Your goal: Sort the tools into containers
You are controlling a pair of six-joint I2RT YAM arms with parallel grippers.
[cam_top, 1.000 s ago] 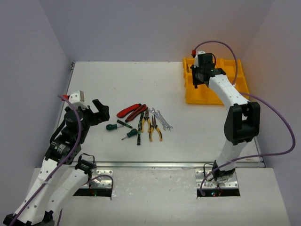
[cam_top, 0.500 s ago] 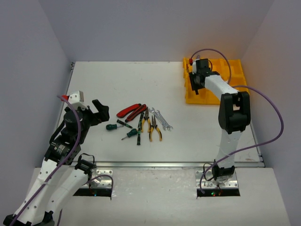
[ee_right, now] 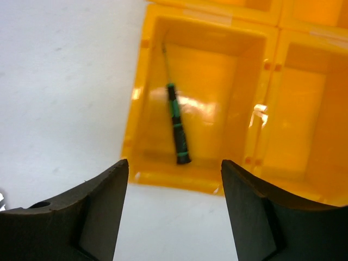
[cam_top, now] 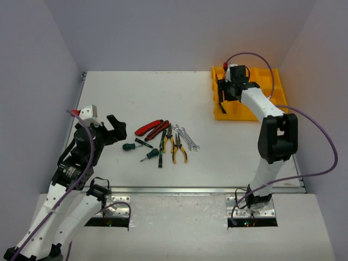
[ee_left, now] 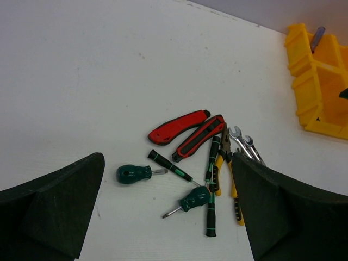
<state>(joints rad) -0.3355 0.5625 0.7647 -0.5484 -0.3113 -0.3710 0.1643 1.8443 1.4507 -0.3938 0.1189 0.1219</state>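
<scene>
Overhead, a white table is recorded, with a bright yellow plastic tray of square compartments at its far right corner. The right gripper is held over the tray's left edge, and the left gripper near the table's left edge. A loose cluster is laid mid-table: red-handled cutters, yellow-black pliers, silver wrenches and stubby green screwdrivers.

From the left wrist, both dark fingers are seen spread wide, with nothing gripped. The cluster lies on the table beyond them, untouched. A bluish tool handle is propped in a far compartment of the tray.

From the right wrist, the fingers are seen parted and empty. A slim black-green screwdriver lies flat on the floor of a corner compartment, clear of both fingers.
</scene>
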